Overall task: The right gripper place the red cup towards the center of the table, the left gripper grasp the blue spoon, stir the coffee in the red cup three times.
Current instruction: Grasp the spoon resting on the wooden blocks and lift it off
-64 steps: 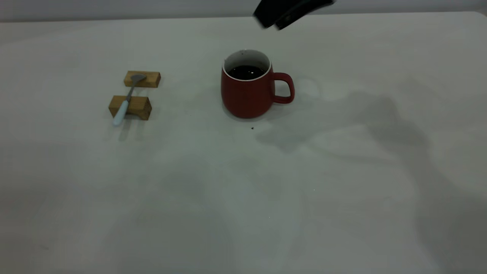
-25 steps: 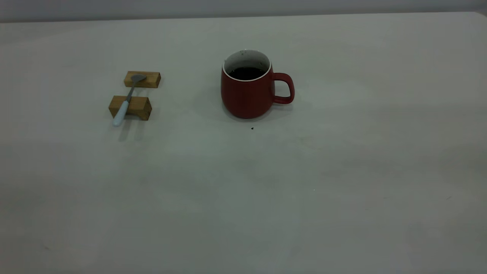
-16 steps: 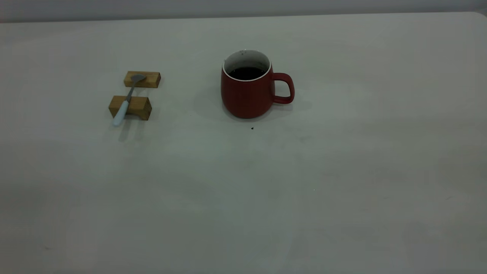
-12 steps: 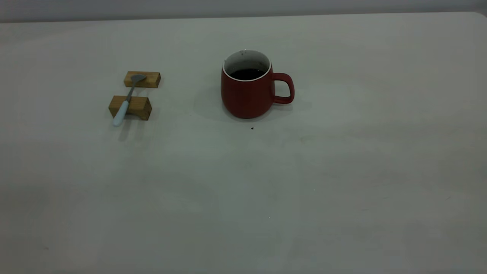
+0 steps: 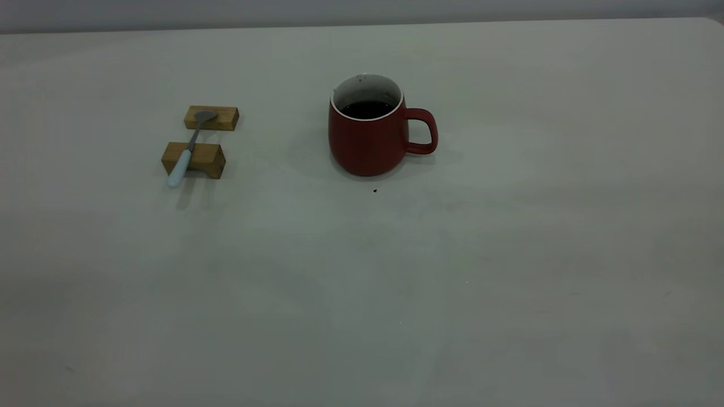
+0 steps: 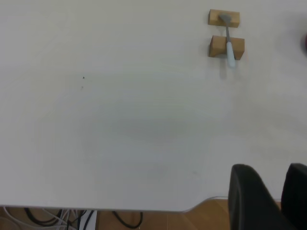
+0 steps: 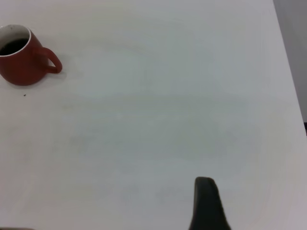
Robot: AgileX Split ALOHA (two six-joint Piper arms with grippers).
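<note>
The red cup (image 5: 367,133) (no readable writing) stands upright on the table (image 5: 509,254).

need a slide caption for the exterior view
Red cup of coffee stands mid-table; blue spoon rests across two wooden blocks to its left.

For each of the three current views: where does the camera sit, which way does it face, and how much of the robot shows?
Exterior: outside the rig, looking down across the table at the red cup and the blue spoon on two wooden blocks; no robot in view.
Left wrist: high above the table edge, facing the spoon; the left gripper shows, part open.
Right wrist: high, facing the cup; one finger of the right gripper shows.
Shared: spoon in exterior and left wrist; cup in exterior and right wrist.
</note>
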